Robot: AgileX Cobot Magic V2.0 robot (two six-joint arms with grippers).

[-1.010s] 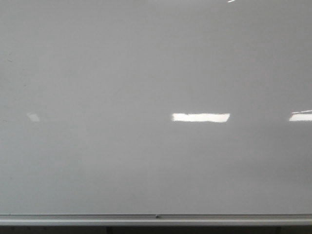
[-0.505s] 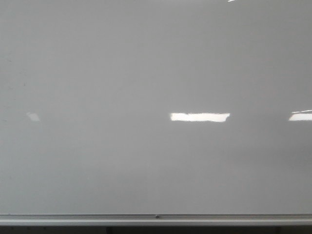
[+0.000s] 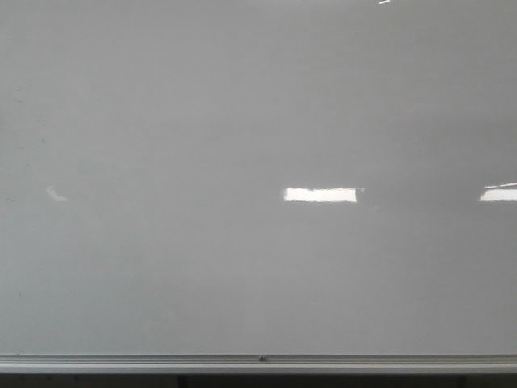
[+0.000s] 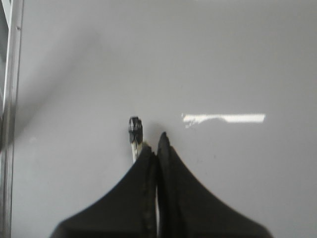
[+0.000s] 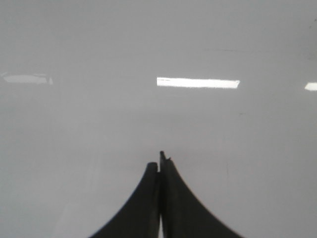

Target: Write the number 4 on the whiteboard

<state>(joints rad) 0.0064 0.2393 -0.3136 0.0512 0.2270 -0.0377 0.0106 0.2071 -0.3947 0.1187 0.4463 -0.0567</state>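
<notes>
The whiteboard (image 3: 242,121) fills the front view, pale grey-white and glossy, with bright light reflections. I see no number 4 on it in any view. Neither gripper shows in the front view. In the left wrist view my left gripper (image 4: 155,141) is shut on a marker (image 4: 134,131), whose dark tip sticks out past the fingers toward the board (image 4: 223,59). I cannot tell whether the tip touches the board. In the right wrist view my right gripper (image 5: 158,159) is shut with nothing seen in it, facing the board (image 5: 148,39).
A silver bottom rail (image 3: 161,360) runs along the board's lower edge. The board's metal frame edge (image 4: 12,99) shows at the side of the left wrist view. Bright rectangular reflections (image 3: 320,195) lie on the board.
The middle light reflection on the board has become shorter and the small left one has changed shape. No marks have appeared.
</notes>
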